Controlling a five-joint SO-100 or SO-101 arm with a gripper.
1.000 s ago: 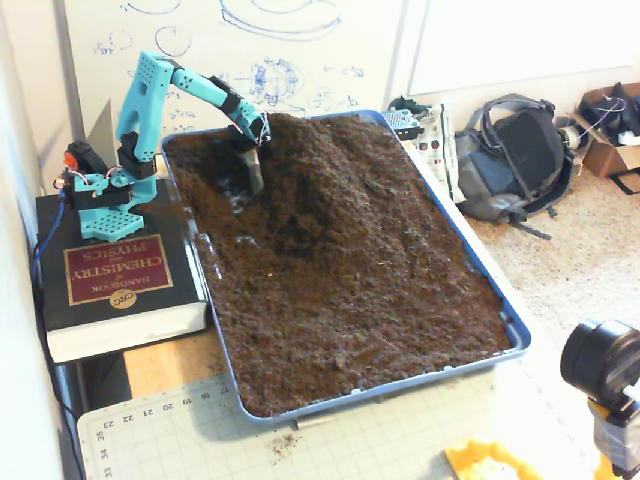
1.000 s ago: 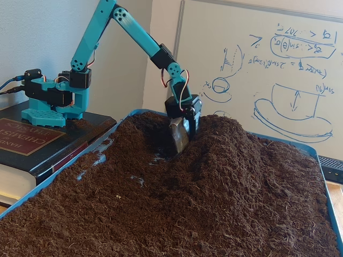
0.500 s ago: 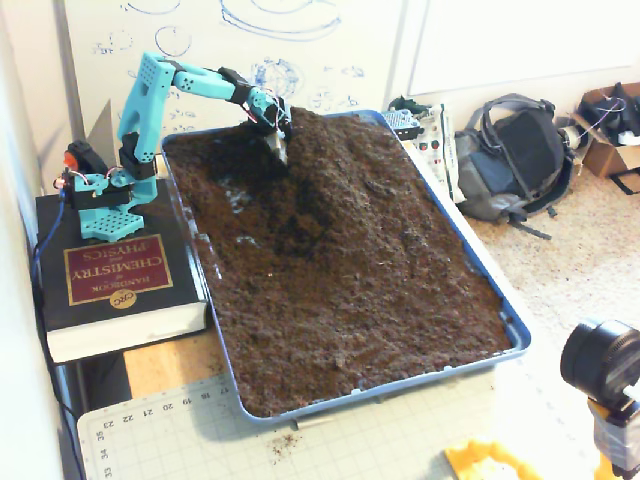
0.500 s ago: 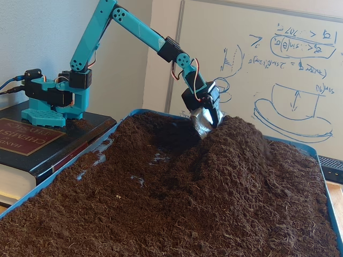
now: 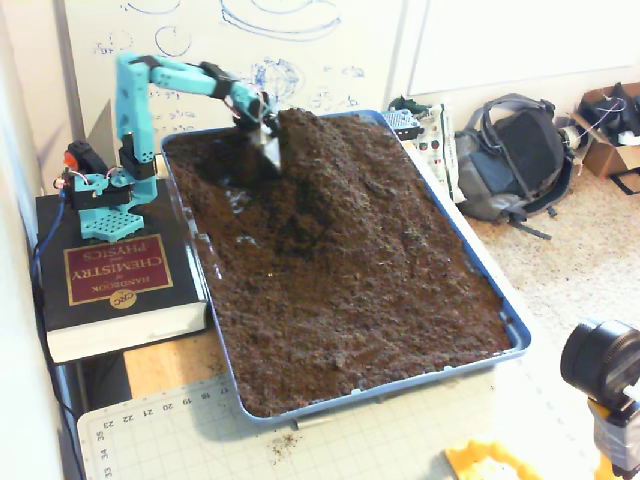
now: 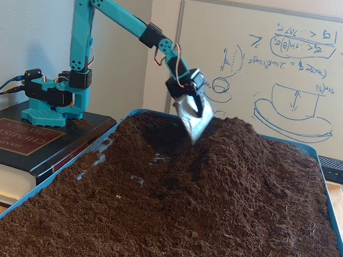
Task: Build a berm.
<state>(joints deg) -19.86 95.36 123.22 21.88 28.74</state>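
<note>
The berm (image 5: pixel 318 150) is a hump of dark-brown crumbly soil at the far end of the blue tray (image 5: pixel 380 392); in the low fixed view it (image 6: pixel 236 144) rises to the right of a dug hollow. My teal arm's gripper (image 5: pixel 268 150) carries a silvery scoop-like blade. The blade's tip (image 6: pixel 195 128) hangs just above the berm's left slope, pointing down. From neither fixed view can I make out separate fingers or a gap.
The arm's base stands on a thick black book (image 5: pixel 115 280) left of the tray. A whiteboard (image 6: pixel 268 69) leans behind. A grey backpack (image 5: pixel 515 155) lies on the floor to the right. A cutting mat (image 5: pixel 200 440) and a camera (image 5: pixel 600 365) sit in front.
The scoop rose out of the hollow, swept up against the berm's top, then drew back left. It now hangs raised over the left slope.
</note>
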